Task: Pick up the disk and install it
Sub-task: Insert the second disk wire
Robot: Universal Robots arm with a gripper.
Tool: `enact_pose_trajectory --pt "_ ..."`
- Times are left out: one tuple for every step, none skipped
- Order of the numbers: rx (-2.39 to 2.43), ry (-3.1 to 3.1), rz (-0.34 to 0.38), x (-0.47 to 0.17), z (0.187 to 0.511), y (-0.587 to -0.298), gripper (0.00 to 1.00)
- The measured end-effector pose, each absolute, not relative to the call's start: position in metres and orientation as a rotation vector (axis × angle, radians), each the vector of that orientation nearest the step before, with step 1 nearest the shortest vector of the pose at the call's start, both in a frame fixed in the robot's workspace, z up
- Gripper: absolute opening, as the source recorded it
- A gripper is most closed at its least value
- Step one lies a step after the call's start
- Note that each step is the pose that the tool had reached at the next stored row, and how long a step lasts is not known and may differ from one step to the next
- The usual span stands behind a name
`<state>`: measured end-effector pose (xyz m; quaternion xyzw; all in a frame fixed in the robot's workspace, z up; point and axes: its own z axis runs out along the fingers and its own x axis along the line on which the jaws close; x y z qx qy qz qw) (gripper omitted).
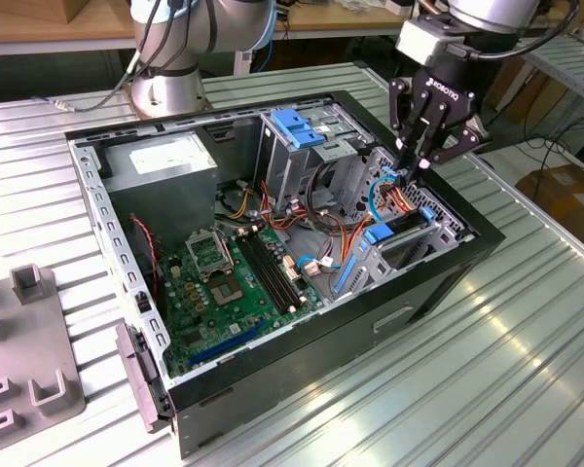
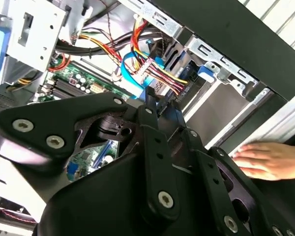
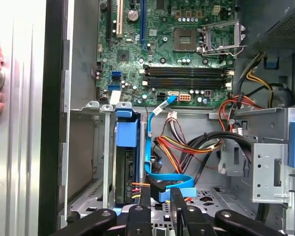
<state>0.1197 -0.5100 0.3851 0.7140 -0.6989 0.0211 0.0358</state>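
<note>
One disk (image 3: 126, 167) stands on edge in its bay, beside the narrow-set pincer (image 3: 160, 196).

The claw (image 1: 420, 159) points downward, its fingers drawn nearly together.

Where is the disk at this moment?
The disk stands on edge in the lower bay of the computer case, at the exterior view's right, beside the blue data cable and just under the hand.
</note>
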Motion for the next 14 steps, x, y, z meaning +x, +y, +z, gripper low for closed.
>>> enact_pose_trajectory --pt "2.186 -2.141 0.078 0.12 0.384 -0.508 0.3" --pt "2.175 -2.13 0.101 0.12 0.383 -0.503 0.3" --pt "2.169 -2.124 0.111 0.12 0.382 -0.501 0.3" --pt "2.166 -2.122 0.117 0.12 0.381 -0.498 0.3" --pt "2.162 -2.118 0.124 0.12 0.379 -0.495 0.3" --pt "2.158 -2.114 0.132 0.12 0.377 -0.495 0.3" --pt "2.153 -2.11 0.141 0.12 0.376 -0.495 0.29" --pt "2.149 -2.106 0.148 0.12 0.375 -0.495 0.22" --pt "2.146 -2.103 0.154 0.12 0.374 -0.495 0.16" --pt "2.146 -2.102 0.155 0.12 0.374 -0.495 0.16" --pt "2.146 -2.102 0.155 0.12 0.374 -0.495 0.16" --pt "2.146 -2.103 0.154 0.12 0.374 -0.495 0.16" --pt "2.147 -2.104 0.153 0.12 0.373 -0.495 0.16" --pt "2.149 -2.106 0.148 0.12 0.373 -0.496 0.16"
